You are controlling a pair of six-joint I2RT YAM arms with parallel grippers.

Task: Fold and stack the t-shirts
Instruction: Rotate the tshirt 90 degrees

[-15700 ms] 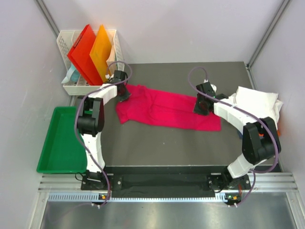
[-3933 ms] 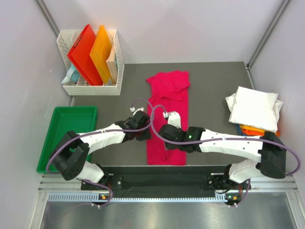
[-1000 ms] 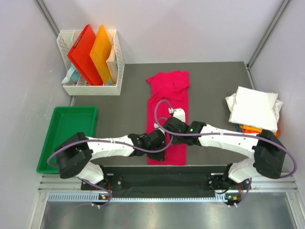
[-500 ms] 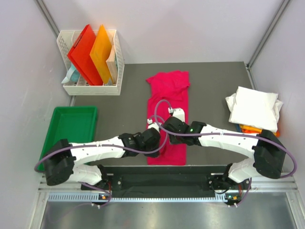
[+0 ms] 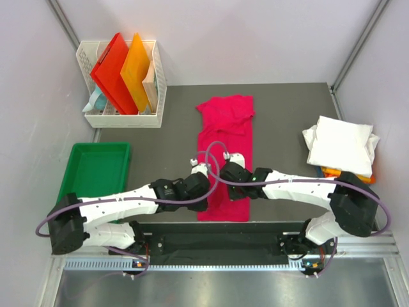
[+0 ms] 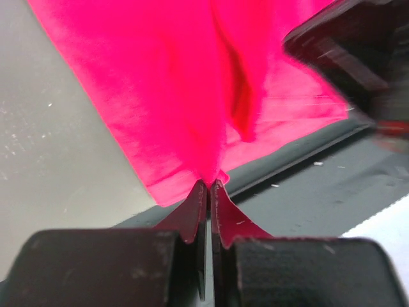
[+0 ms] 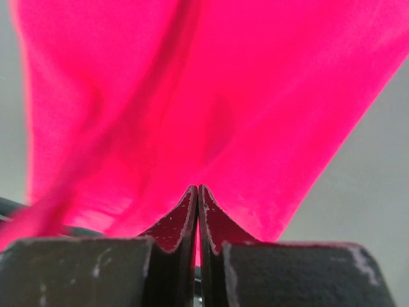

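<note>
The magenta-pink t-shirt (image 5: 225, 121) lies as a long narrow strip down the middle of the dark table, its collar end at the far side. My left gripper (image 5: 204, 192) is shut on the strip's near left edge. In the left wrist view the jaws (image 6: 209, 184) pinch a peak of pink cloth (image 6: 179, 83). My right gripper (image 5: 229, 185) is shut just above the shirt's near part beside it, its tips (image 7: 197, 188) holding no cloth. A white folded t-shirt (image 5: 339, 144) rests on an orange one (image 5: 339, 174) at the right edge.
A white basket (image 5: 156, 89) at the back left holds stiff red and orange folders (image 5: 121, 70). A green tray (image 5: 89, 185) sits at the near left. The table's near edge (image 6: 307, 166) runs just past the shirt's hem.
The left gripper has closed on the near end of the pink shirt, the right is shut and empty above it. The left arm has stretched further right. The cloth now rises at the left gripper's pinch.
</note>
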